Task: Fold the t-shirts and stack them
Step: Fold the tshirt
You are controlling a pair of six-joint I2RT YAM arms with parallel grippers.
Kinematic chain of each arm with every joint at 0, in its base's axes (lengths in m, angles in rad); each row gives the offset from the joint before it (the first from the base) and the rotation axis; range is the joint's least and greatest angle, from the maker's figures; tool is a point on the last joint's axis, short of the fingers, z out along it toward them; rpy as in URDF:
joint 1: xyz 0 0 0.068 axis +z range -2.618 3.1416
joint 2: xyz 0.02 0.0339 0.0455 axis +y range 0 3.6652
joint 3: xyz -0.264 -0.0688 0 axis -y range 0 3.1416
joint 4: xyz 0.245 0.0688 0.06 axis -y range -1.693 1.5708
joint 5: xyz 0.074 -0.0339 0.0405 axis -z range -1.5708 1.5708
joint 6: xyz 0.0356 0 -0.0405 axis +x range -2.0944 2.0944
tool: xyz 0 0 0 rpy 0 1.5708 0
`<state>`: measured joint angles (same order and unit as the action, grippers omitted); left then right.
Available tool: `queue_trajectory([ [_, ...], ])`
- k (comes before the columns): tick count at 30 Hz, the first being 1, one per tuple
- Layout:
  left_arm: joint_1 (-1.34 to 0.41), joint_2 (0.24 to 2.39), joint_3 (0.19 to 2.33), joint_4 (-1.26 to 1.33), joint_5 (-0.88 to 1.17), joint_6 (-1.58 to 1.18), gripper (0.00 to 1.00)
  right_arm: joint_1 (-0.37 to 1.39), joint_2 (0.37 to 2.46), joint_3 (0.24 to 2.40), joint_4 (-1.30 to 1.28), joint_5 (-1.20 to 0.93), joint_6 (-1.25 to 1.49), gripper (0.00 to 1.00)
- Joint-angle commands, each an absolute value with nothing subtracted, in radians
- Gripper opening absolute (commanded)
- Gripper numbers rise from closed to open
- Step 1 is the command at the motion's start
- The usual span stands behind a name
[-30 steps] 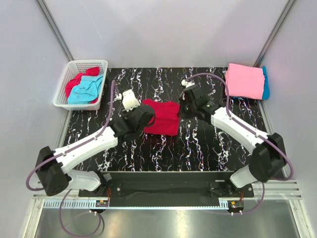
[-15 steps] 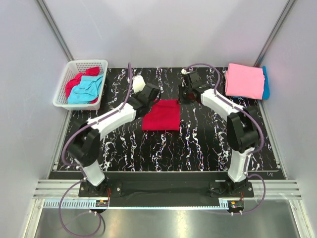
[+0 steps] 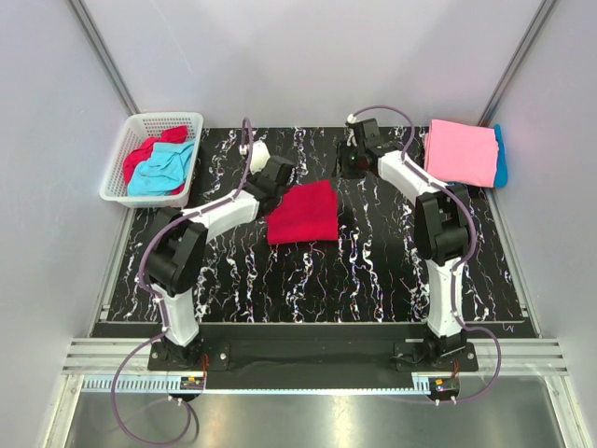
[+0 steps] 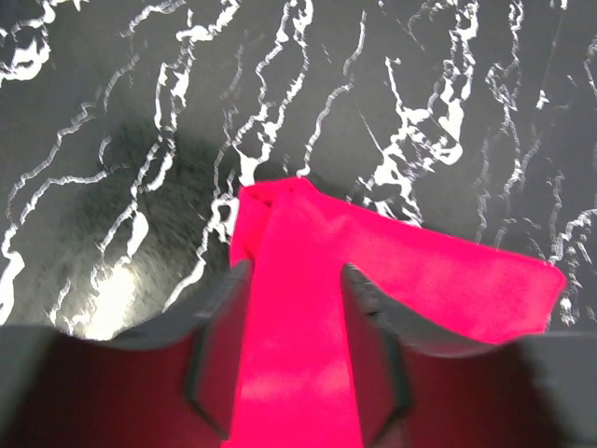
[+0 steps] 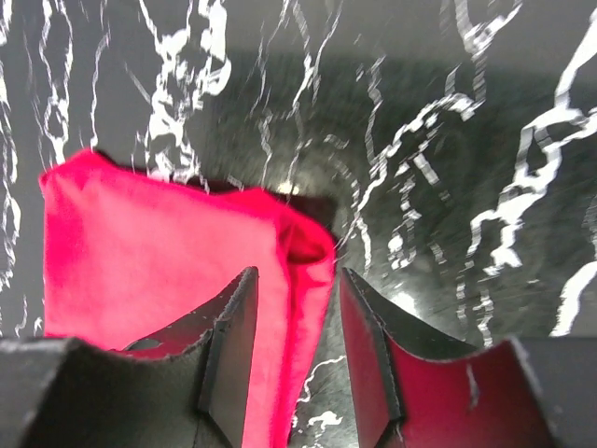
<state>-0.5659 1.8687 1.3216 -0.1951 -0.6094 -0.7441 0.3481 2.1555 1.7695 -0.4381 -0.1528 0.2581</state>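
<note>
A crimson red t-shirt (image 3: 303, 214) lies folded flat in the middle of the black marbled table. My left gripper (image 3: 283, 185) stands at its far left corner, jaws open, with a strip of the red cloth (image 4: 298, 345) lying between the fingers (image 4: 227, 297). At the far right corner my right gripper (image 3: 344, 175) is open too, and the shirt's folded edge (image 5: 312, 257) sits loose between its fingers (image 5: 233, 336). A folded pink t-shirt (image 3: 460, 151) rests on a turquoise blue one (image 3: 502, 155) at the back right.
A white lattice basket (image 3: 140, 120) at the back left holds a crumpled red shirt (image 3: 142, 156) and a turquoise one (image 3: 163, 172). Grey walls close in the table on three sides. Both arms stretch far out from their bases.
Both arms carried the red shirt's edge toward the far side and laid it flat. Both grippers, shut on the cloth before, have opened and let it go.
</note>
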Motion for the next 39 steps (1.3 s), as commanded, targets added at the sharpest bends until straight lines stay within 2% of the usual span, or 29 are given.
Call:
queue_trajectory([
  [1, -0.557, 1.792, 1.261, 0.029, -0.649, -0.675, 0.51, 0.328, 2.138, 1.830, -0.422, -0.132, 0.244, 0.47],
  [6, -0.555, 1.701, 1.187, 0.107, -0.626, -0.643, 0.55, 0.330, 2.100, 1.795, -0.431, -0.176, 0.268, 0.46],
  [9, -0.555, 1.695, 1.238, 0.023, -0.471, -0.621, 0.55, 0.331, 2.057, 1.724, -0.431, -0.248, 0.294, 0.40],
  [13, -0.557, 1.736, 1.310, -0.112, -0.151, -0.641, 0.52, 0.374, 1.993, 1.606, -0.430, -0.325, 0.308, 0.37],
  [19, -0.555, 1.729, 1.247, -0.182, -0.023, -0.781, 0.49, 0.459, 1.896, 1.484, -0.420, -0.340, 0.345, 0.35],
  [30, -0.558, 1.810, 1.149, -0.207, 0.089, -0.853, 0.41, 0.495, 1.864, 1.312, -0.362, -0.301, 0.406, 0.24],
  [39, -0.564, 1.807, 1.117, -0.241, 0.028, -0.833, 0.38, 0.483, 1.936, 1.232, -0.302, -0.269, 0.406, 0.19],
])
